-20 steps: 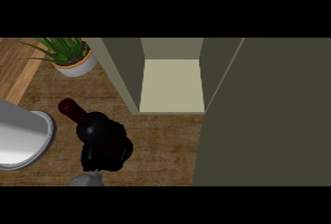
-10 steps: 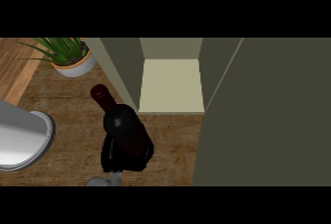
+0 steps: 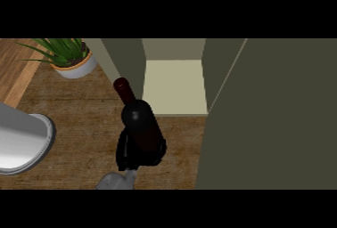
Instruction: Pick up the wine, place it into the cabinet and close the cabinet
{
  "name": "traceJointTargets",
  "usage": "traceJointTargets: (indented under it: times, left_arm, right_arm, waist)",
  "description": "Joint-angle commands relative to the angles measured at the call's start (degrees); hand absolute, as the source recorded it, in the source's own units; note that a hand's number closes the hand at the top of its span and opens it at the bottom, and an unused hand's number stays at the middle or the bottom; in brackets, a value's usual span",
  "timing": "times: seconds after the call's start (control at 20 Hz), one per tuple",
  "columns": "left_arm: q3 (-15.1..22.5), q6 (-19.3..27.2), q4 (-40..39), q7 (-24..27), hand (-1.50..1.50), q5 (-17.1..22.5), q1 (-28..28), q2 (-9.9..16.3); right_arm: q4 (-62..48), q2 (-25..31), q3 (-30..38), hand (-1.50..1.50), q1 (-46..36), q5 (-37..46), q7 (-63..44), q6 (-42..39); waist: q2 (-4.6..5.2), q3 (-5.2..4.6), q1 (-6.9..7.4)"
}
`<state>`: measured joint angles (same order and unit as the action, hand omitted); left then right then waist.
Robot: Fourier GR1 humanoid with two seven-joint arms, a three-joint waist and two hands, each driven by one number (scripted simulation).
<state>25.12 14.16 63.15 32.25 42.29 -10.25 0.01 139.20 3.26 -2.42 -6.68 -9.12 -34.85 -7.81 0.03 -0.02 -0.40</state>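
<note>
While my left hand [image 3: 133,153] stays curled round the wine [image 3: 139,120] just before the open cabinet [image 3: 174,87], I should keep the bottle upright, ease its neck past the door [image 3: 276,111], and set it on the pale shelf.

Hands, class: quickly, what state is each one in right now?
Left hand: shut on the wine.
Right hand: not in view.

Wine [image 3: 141,122] in front of cabinet [image 3: 174,87]
</note>
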Motion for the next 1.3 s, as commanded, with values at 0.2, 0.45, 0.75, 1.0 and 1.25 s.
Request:
traceJointTargets:
  times: [0.2, 0.45, 0.75, 1.0, 1.25]
  left_arm:
    - [3.9, 0.2, -13.1, 7.3, 1.5, 9.1, -10.5, 0.0]
    - [0.0, -2.5, -19.1, 8.8, 1.5, 8.1, -15.4, 0.0]
    - [4.8, -0.3, -24.1, 11.8, 1.5, 15.8, -21.5, 0.0]
    - [6.1, 4.7, -23.7, 10.1, 1.5, 20.7, -25.8, 0.0]
    - [4.3, 2.9, -26.3, 10.0, 1.5, 21.8, -27.9, 0.0]
  right_arm:
    - [2.5, -2.8, -5.1, -1.5, 6.9, 2.1, 4.9, -1.9]
    - [-0.3, 0.2, 0.5, -1.5, 0.9, -3.6, 1.9, -1.5]
    - [-1.6, -1.7, -2.9, -1.5, -0.1, 0.4, 3.5, -0.1]
    - [-2.3, -3.1, -4.7, -1.5, 3.2, 2.7, 6.6, -0.4]
    - [-2.1, 1.2, 3.4, -1.5, 0.3, -5.0, 3.3, -1.8]
  waist:
    - [0.08, -0.02, -0.59]
    - [0.07, 0.0, -0.18]
    - [0.14, -0.02, -0.48]
    - [0.13, -0.01, -0.63]
    - [0.11, 0.0, -0.55]
